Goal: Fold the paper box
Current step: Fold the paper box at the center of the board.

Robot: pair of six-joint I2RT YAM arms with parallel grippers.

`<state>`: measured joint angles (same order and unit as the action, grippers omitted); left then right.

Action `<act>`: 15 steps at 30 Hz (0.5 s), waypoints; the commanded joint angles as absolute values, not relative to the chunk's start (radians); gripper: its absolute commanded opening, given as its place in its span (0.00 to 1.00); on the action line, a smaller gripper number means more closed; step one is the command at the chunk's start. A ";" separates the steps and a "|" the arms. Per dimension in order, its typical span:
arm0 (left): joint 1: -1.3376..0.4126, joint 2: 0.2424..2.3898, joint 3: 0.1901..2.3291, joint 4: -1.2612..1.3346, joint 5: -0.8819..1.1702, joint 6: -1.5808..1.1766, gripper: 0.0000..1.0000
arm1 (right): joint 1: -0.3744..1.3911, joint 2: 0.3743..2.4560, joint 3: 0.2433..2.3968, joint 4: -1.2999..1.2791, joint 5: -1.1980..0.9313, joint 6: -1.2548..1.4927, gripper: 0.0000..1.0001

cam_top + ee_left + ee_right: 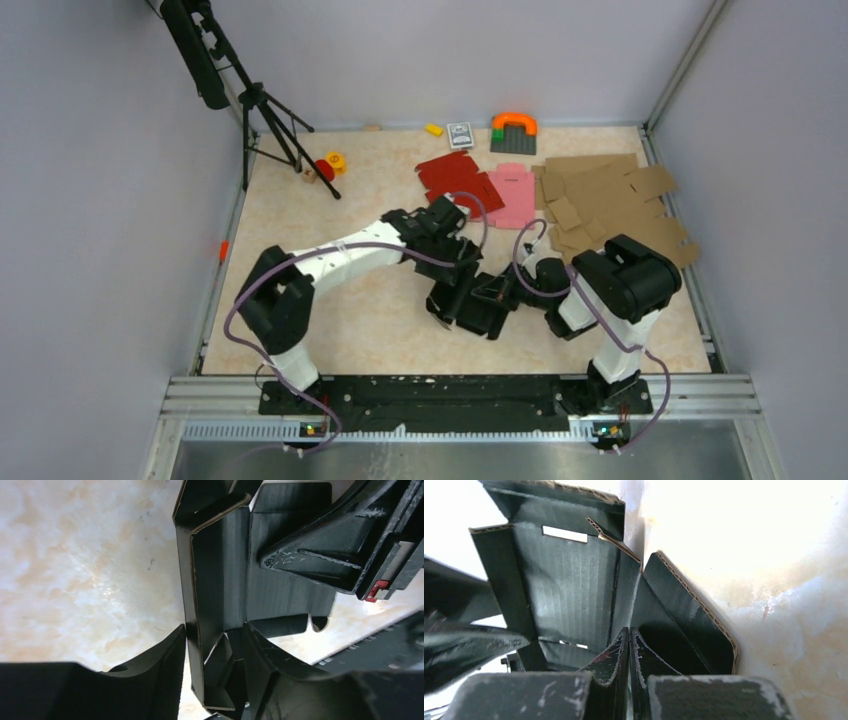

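The black paper box [482,312] lies partly folded at mid-table, between both arms. My left gripper [458,275] reaches down onto its left side. In the left wrist view its jaws [217,655] stand apart, astride a raised wall of the box [220,570], and a sliver of table shows beside the left finger [165,665]. My right gripper [515,285] comes in from the right. In the right wrist view its fingers [629,640] are pressed together with nothing between them, the tips inside the box [569,585] against a crease by an upright flap.
A red blank [455,178] and a pink blank [514,193] lie behind the box. Brown cardboard blanks [610,200] are piled at the back right. A tripod [270,120] stands at the back left. Small toys [514,128] line the far edge.
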<state>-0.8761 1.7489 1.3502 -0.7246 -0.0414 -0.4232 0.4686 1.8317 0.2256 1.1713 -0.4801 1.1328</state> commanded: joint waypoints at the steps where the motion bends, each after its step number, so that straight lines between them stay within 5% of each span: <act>1: -0.681 1.659 1.157 -0.423 0.511 -0.480 0.49 | 0.445 1.816 0.220 1.108 -0.455 1.076 0.00; 15: -0.580 1.611 0.891 0.161 0.942 -0.765 0.60 | 0.442 1.782 0.233 1.046 -0.442 1.046 0.00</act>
<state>-0.5873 1.6444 0.9154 -0.1036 0.7864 -0.6552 0.4534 1.7916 0.2256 1.1130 -0.4801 1.0920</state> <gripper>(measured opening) 0.583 0.003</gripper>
